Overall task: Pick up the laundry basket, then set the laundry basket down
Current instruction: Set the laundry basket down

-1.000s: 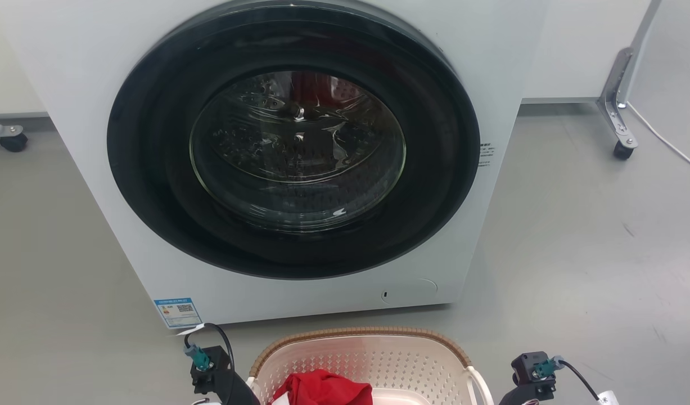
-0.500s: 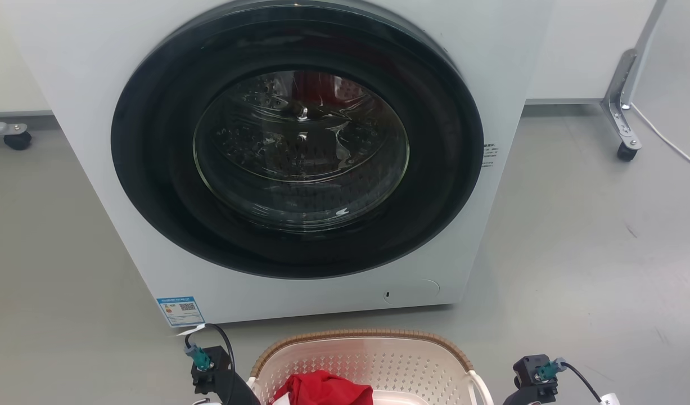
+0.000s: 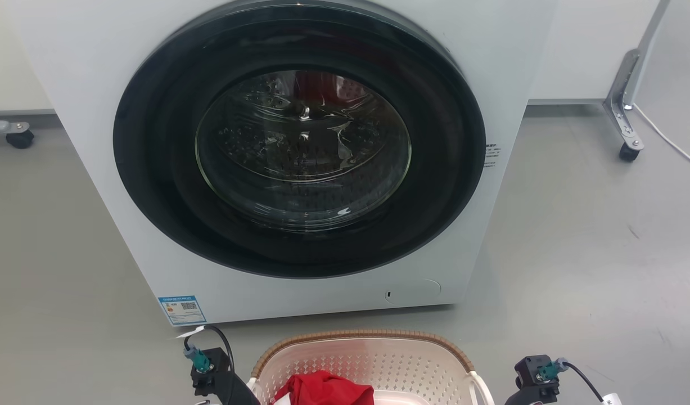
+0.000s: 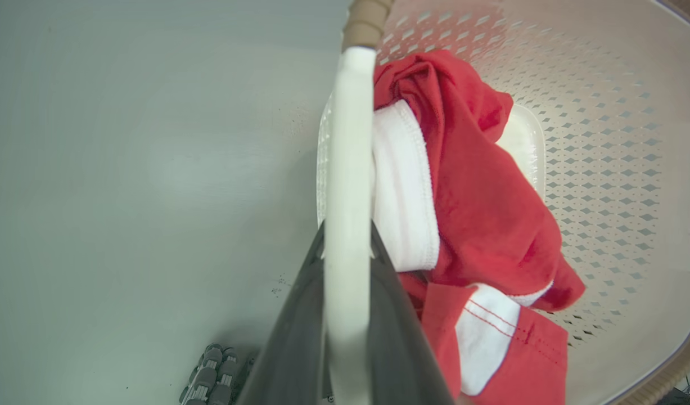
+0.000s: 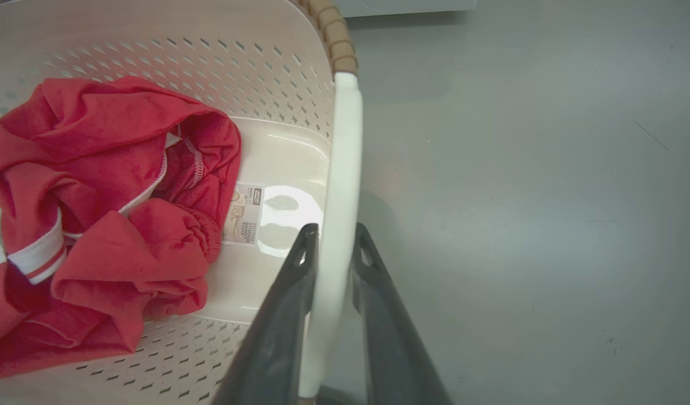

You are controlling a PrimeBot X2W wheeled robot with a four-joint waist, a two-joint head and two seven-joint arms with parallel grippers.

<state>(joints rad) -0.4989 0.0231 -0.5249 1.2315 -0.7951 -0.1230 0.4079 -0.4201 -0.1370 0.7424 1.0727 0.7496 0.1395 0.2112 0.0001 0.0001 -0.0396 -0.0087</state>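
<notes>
Flanking the laundry basket (image 3: 378,360), left hand (image 4: 347,247) and right hand (image 5: 333,236) each clamp a handle (image 5: 345,146).

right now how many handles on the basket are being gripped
2. The left handle is clamped between the left gripper's fingers; the right handle is between the right gripper's fingers.

The head camera looks forward and down, facing the washer (image 3: 300,169) front with floor (image 3: 575,253) on both sides. The basket's (image 3: 373,360) far wall just enters at the bottom edge. The left wrist camera looks down along the left hand (image 4: 347,247), very close to the basket's rim, with floor on that view's left. The right wrist camera looks down along the right hand (image 5: 333,230), with floor on that view's right. All three views share the red cloth (image 5: 108,225) and the basket's perforated wall.
</notes>
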